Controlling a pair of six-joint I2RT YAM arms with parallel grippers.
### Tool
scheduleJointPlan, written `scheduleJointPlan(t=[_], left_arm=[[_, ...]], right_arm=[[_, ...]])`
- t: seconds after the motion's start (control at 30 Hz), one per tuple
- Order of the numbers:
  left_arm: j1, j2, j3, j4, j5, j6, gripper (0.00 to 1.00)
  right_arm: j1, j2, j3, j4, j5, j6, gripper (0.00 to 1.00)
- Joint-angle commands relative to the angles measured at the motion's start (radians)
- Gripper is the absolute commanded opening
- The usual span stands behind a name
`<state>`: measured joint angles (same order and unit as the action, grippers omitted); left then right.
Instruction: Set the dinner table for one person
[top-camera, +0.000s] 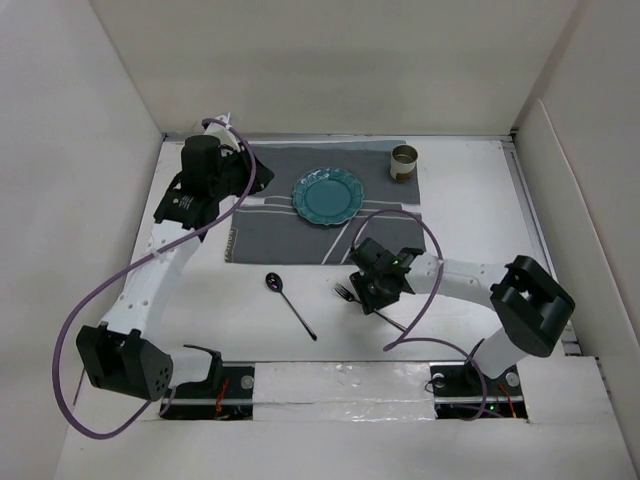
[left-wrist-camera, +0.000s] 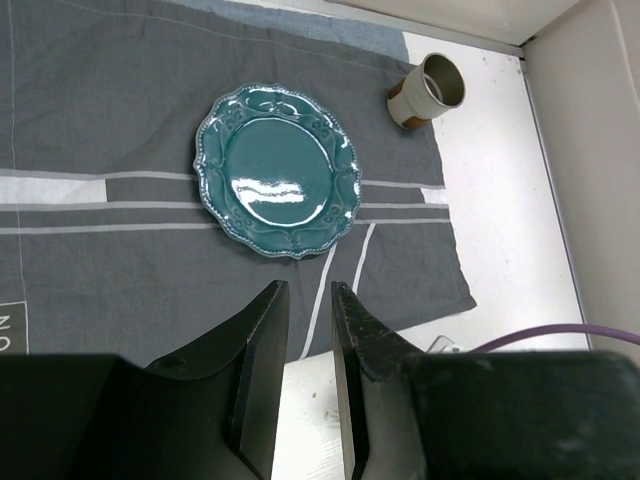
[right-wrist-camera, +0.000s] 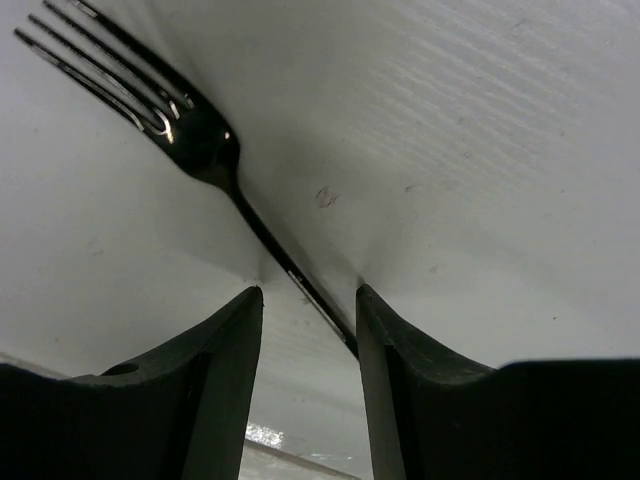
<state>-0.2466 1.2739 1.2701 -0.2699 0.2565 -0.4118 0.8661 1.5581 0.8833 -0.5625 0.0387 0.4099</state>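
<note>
A teal scalloped plate (top-camera: 327, 196) lies on the dark grey striped placemat (top-camera: 280, 235) on the white dinner table (top-camera: 470, 210). A tan cup (top-camera: 404, 162) stands at the mat's far right corner. A dark spoon (top-camera: 290, 303) and a dark fork (top-camera: 347, 293) lie on the table in front of the mat. My right gripper (top-camera: 372, 290) is open, low on the table, and its fingers straddle the fork's handle (right-wrist-camera: 205, 140) without touching it. My left gripper (top-camera: 232, 180) hovers high over the mat's left part, open by a narrow gap (left-wrist-camera: 310, 285) and empty. The plate (left-wrist-camera: 277, 171) and cup (left-wrist-camera: 428, 90) show beyond it.
White walls enclose the table at the back and on both sides. Purple cables loop from both arms, one over the mat's right edge (top-camera: 425, 235). The arm bases stand at the near edge.
</note>
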Motion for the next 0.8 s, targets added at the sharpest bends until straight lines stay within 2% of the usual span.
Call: scheduleJointPlan(t=[0.0,0.1,0.2,0.23,0.27,0.3,0.33,0.43,0.57,0.63,0.77], left_arm=[[0.004,-0.059,0.002,0.024,-0.011,0.004,0.21],[0.004,-0.071,0.002,0.014,-0.019,0.004,0.21],[0.004,-0.084,0.005,0.005,-0.030,0.001,0.21],[0.004,-0.097,0.012,-0.008,-0.039,-0.002,0.21],[0.004,-0.097,0.012,-0.008,-0.039,-0.002,0.21],[0.004,-0.100,0.015,-0.012,-0.040,-0.002,0.21],[0.004,-0.108,0.023,-0.023,-0.048,-0.002,0.21],[0.004,-0.114,0.063,-0.052,-0.059,-0.004,0.21],[0.004,-0.128,0.129,-0.126,-0.056,-0.015,0.21],[0.004,-0.137,0.143,-0.143,-0.045,-0.035,0.21],[0.004,-0.194,0.141,-0.155,-0.014,-0.129,0.18]], right_arm=[[0.010,0.019,0.052,0.006,0.075,-0.022,0.47],[0.021,0.061,0.055,0.027,0.060,-0.029,0.45],[0.053,0.108,0.060,0.044,0.064,-0.029,0.35],[0.082,0.123,0.068,0.047,0.060,-0.022,0.14],[0.082,0.123,0.068,0.047,0.059,-0.022,0.13],[0.082,0.131,0.072,0.044,0.059,-0.011,0.04],[0.092,0.126,0.088,0.036,0.059,-0.007,0.00],[0.102,0.079,0.138,-0.032,0.058,0.013,0.00],[0.102,0.013,0.334,-0.123,0.079,0.004,0.00],[0.074,0.025,0.423,-0.152,0.082,0.000,0.00],[0.001,0.165,0.658,-0.128,0.046,0.010,0.00]])
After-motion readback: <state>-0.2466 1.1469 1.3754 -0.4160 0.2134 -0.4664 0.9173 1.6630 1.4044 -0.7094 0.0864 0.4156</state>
